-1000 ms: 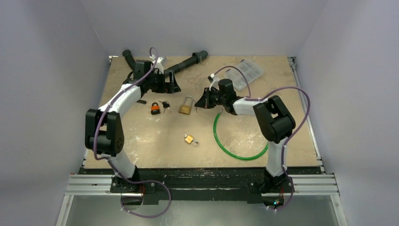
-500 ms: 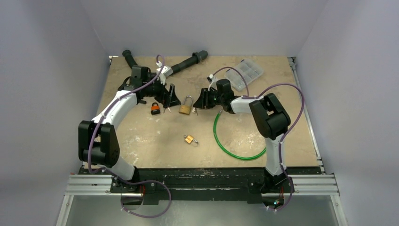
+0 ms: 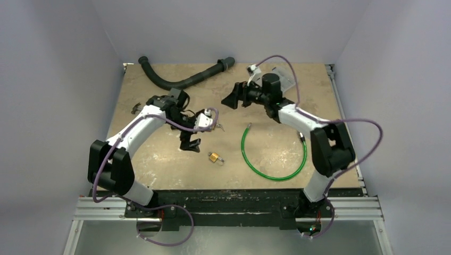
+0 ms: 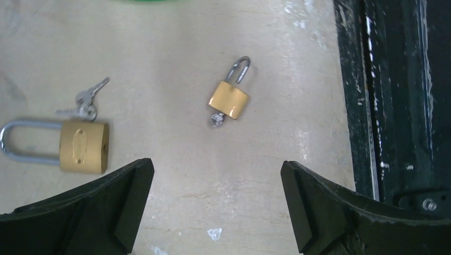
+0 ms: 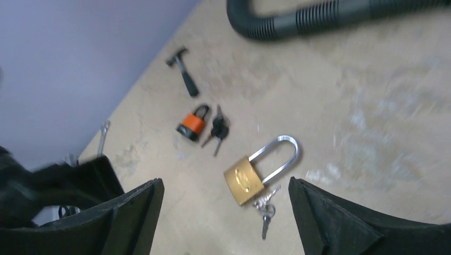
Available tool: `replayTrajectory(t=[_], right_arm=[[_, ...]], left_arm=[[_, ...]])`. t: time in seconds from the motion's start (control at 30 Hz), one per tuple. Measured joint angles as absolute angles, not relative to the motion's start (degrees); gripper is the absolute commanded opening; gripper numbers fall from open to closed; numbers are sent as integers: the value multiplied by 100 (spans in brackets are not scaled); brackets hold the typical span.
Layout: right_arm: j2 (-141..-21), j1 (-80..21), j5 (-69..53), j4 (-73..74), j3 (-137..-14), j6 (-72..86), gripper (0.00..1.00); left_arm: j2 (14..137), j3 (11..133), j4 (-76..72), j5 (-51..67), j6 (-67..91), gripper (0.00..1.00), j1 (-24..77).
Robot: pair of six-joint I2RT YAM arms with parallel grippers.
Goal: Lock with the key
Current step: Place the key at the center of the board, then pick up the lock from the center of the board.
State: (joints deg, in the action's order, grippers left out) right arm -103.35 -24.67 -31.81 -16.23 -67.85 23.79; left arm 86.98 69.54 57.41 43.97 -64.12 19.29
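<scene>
Small brass padlock (image 4: 230, 100): nearest the arms' bases. It lies flat on the table (image 4: 175, 32), apart from everything else. A silvery bit touches the bottom of its body, likely its key (image 4: 215, 119), but too small to be sure.

Step in hand: I'd call this the approach, with nothing gripped yet. To do it well, come down on the lock body across its narrow sides and leave the keyhole end free for the other arm. Press the shackle home before any turn of the key.

Left gripper (image 4: 215, 167): jaws spread as wide as they go and empty. It hangs above the table with the small padlock ahead of the tips and a little to the right.

Left arm (image 3: 141, 125): reaches in from the left edge towards mid-table, elbow bent, wrist tipped down.

Green ring (image 3: 243, 146): lies on the right half of the table, well apart from the locks.

Large brass padlock (image 4: 82, 147): flat beside the left finger, shackle pointing away. A key bunch (image 4: 86, 101) lies just beside it.

Orange padlock (image 5: 191, 125): further left, with dark keys right beside it.

Right gripper (image 5: 225, 181): wide open, holding nothing, raised and looking down over the large padlock.

Right arm (image 3: 298, 117): stretched towards the far centre, wrist lifted off the table.

Black hose (image 5: 298, 24): runs along the far edge.
</scene>
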Motion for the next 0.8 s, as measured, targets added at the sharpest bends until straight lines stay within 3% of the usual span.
replayTrajectory(t=[0.2,0.47,0.8], right_arm=[[-8838,-2064,-3295,-1369,-6447,1767,99],[-7481,-1909,-3068,-502,-5776,1111,99],[-6241,-1597,-1653,150,-5404,1118,99]], left_arm=[[8726,6954,6132,3933,-7485,93,2659],[8921,6705,5559,3247,-7644,66,3848],[9341,6241,4327,2346,-6860,56,4987]])
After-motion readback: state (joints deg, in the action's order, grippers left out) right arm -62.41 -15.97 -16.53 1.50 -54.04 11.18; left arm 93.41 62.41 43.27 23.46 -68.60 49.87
